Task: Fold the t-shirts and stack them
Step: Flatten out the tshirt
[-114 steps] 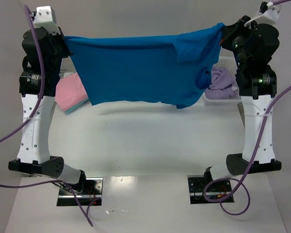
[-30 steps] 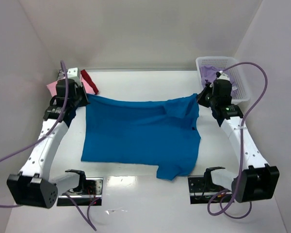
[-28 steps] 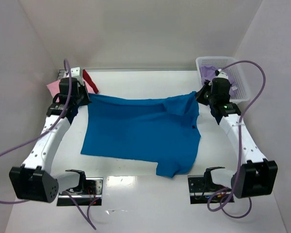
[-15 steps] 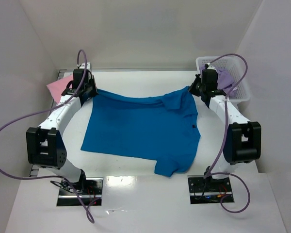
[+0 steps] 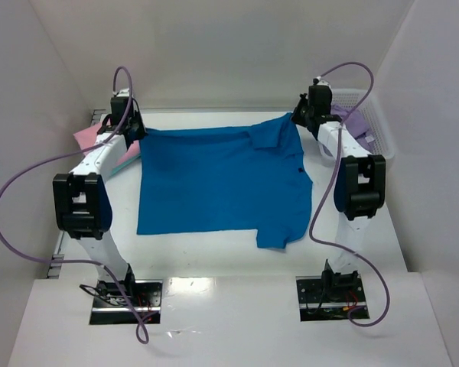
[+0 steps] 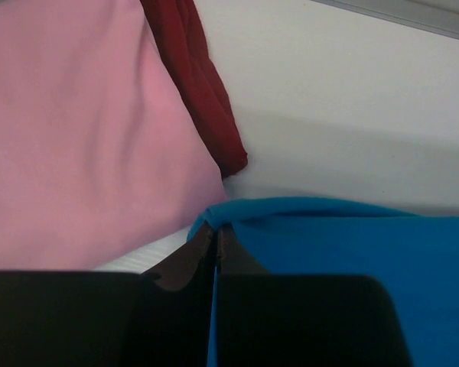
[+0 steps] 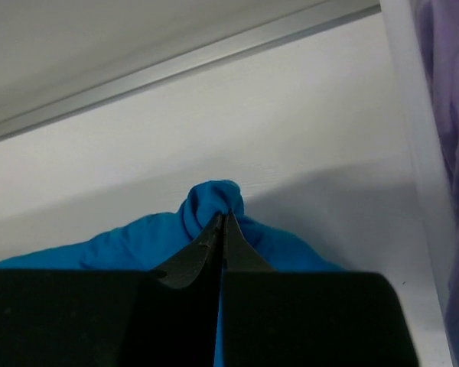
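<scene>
Blue collared t-shirt [image 5: 222,180] lies spread on the white table [image 5: 214,256], mostly flat, between the two arms. Its collar sits at the middle of the right edge, and one short sleeve juts out at the near right edge. Both arms are stretched out to the far side of the table. Left gripper [image 6: 214,229] is clenched on the far left corner of the blue shirt; the wrist view shows the dark fingertips pressed together with a small ridge of blue cloth pinched between them, raised above the table. Right gripper [image 7: 223,218] is likewise clamped tight on the far right corner, with a little knot of blue fabric bunched up at the tips of its jaws. The far edge of the shirt runs nearly straight from one gripper to the other. Pink t-shirt [image 5: 88,139] lies at the far left of the table, just beside the left gripper and partly behind that arm. A dark red t-shirt [image 6: 203,99] lies along the pink shirt's edge, its end near the pinched blue corner but apart from it. Lavender t-shirt [image 5: 353,122] rests crumpled inside the white mesh basket [image 5: 376,141] at the far right, just beyond the right arm.
</scene>
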Controlling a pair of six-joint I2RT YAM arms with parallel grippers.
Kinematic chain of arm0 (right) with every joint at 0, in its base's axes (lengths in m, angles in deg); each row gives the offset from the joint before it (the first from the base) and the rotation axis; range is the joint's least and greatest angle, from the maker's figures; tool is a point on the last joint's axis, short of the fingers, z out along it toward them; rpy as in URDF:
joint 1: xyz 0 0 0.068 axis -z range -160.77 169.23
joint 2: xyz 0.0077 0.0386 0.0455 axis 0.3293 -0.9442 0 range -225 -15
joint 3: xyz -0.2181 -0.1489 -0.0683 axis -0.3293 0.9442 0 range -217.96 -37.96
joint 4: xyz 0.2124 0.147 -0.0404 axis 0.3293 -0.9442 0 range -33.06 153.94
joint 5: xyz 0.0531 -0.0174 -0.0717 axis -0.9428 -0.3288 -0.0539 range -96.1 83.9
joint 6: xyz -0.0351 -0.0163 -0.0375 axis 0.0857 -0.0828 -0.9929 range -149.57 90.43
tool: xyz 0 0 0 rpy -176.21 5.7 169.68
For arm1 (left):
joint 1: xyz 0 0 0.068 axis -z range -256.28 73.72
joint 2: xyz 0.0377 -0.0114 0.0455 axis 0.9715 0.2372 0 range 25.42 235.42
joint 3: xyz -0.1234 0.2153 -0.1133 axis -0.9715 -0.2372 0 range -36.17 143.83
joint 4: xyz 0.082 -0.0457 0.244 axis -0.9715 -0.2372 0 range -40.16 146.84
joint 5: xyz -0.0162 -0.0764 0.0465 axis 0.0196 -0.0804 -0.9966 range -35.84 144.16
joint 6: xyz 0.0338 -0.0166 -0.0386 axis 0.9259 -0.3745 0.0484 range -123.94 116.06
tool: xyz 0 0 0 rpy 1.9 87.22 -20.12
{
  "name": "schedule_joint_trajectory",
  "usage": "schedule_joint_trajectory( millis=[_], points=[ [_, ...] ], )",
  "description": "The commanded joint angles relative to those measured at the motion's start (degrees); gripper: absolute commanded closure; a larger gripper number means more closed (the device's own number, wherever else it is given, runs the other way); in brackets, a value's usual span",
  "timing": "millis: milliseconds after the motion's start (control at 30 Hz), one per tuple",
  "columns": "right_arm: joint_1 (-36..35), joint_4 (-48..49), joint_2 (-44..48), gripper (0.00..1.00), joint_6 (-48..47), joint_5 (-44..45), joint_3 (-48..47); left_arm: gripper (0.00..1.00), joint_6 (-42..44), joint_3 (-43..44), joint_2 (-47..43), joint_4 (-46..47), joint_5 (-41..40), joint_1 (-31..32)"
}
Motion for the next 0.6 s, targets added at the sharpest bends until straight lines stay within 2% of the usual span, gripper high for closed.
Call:
schedule_joint_trajectory(
  millis=[0,300,567],
  points=[
    [0.74,0.93,-4.58,1.0,-2.0,-1.11,-5.27,1.0,0.01,4.04,3.39,3.66,-0.3,-1.13],
    [0.74,2.52,-9.77,1.0,-3.67,-2.52,-7.03,1.0,0.01,9.13,10.5,4.72,0.93,-1.66],
    [0.74,1.29,-14.17,1.0,-4.81,-1.82,-14.23,1.0,0.01,11.77,12.8,4.72,1.45,-3.42]
  ],
)
